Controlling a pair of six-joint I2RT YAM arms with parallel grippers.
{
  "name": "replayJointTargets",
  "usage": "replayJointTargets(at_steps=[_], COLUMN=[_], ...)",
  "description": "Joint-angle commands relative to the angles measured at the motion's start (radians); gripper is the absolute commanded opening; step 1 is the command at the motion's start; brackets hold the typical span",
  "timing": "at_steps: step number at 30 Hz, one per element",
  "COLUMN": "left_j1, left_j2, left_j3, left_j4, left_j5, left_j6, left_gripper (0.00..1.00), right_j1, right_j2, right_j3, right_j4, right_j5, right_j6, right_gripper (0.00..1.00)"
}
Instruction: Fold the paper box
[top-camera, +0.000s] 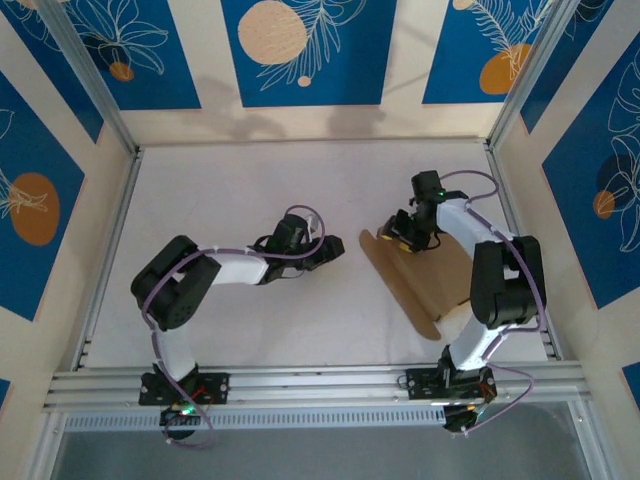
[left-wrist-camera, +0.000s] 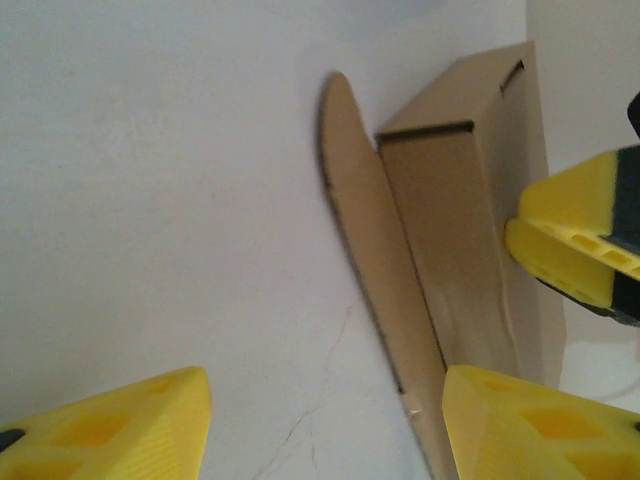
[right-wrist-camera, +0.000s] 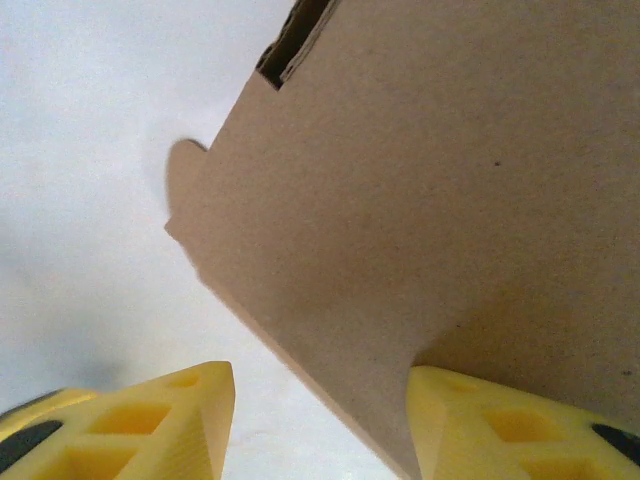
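Note:
The paper box (top-camera: 425, 280) is a brown cardboard piece lying right of centre, with a long rounded flap (top-camera: 385, 275) along its left side. In the left wrist view the box (left-wrist-camera: 455, 200) shows a raised wall with a slot, and its flap (left-wrist-camera: 370, 240) slopes down to the table. My left gripper (top-camera: 332, 252) hovers just left of the flap, open (left-wrist-camera: 325, 430), with bare table between its fingers. My right gripper (top-camera: 400, 235) is at the box's far end, open (right-wrist-camera: 320, 425). A cardboard panel (right-wrist-camera: 430, 200) reaches down between its yellow fingers (right-wrist-camera: 520, 430), not pinched.
The white table (top-camera: 250, 190) is fenced by aluminium rails (top-camera: 300, 380) at the front and sides, with blue patterned walls behind. My right gripper's yellow fingers (left-wrist-camera: 575, 240) appear beside the box in the left wrist view. Open table lies left of and behind the box.

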Motion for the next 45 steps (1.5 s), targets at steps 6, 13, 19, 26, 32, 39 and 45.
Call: replayJointTargets(at_steps=[6,13,19,26,32,39,45], left_j1=[0.022,0.03,-0.002,-0.004,0.02,0.067,0.098], left_j2=[-0.064,-0.021,0.075,0.171,0.172,0.153,0.183], left_j3=[0.095,0.159,0.248,0.296,0.279,0.216,0.164], left_j4=[-0.215,-0.204,-0.172,-0.166,-0.261,-0.262,-0.195], left_j5=[-0.051,0.04,0.103,0.16,0.153,0.197,0.26], left_j6=[0.107,0.108,0.084,0.045,0.095,0.117,0.121], left_gripper=[0.66,0.64,0.65,0.69,0.67,0.6,0.47], right_j1=[0.095,-0.035,-0.095,-0.075,-0.039,-0.034,-0.097], right_j2=[0.064,0.06,0.15,0.22,0.145,0.035,-0.032], right_j3=[0.16,0.276,0.253,0.251,0.122,-0.025,-0.06], right_j4=[-0.011,-0.204,-0.207,-0.225,-0.178,-0.053,-0.03], right_j5=[-0.204,0.232,0.258,0.089,-0.061,-0.314,-0.218], right_j6=[0.087,-0.221,-0.309,-0.292,-0.19,-0.127,-0.12], right_gripper=[0.61,0.76,0.82,0.82,0.78,0.8,0.85])
